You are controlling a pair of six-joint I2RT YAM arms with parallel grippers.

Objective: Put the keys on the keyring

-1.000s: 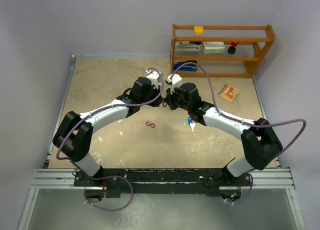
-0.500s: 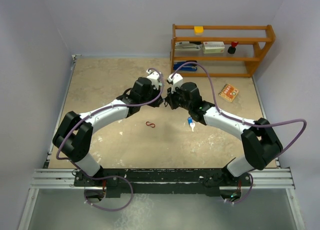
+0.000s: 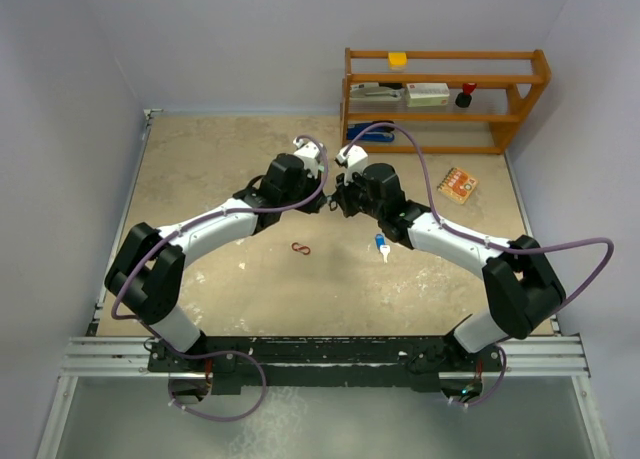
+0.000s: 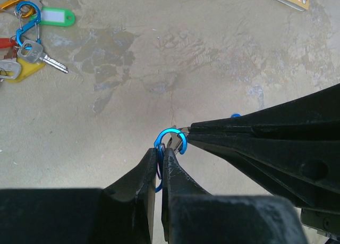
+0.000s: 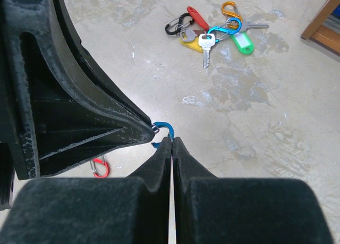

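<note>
The left gripper (image 4: 159,156) has its fingers closed on one end of a blue S-shaped clip (image 4: 169,131), held above the table (image 3: 200,169). The right gripper (image 5: 172,142), fingers pressed together, meets the clip's other hook tip to tip. The two grippers face each other at mid-table. A cluster of keys (image 5: 206,42) lies on the table well apart from the clip. It is mixed with a green tag (image 5: 243,43), a yellow tag (image 5: 191,43), a red tag (image 5: 196,18) and an orange clip (image 5: 229,9). A single blue-tagged key (image 3: 381,244) lies beside the right forearm, and a red clip (image 3: 300,248) lies nearer the arm bases. A wooden shelf (image 3: 470,54) stands at the far right, with an orange booklet (image 3: 458,184) in front of it.
</note>
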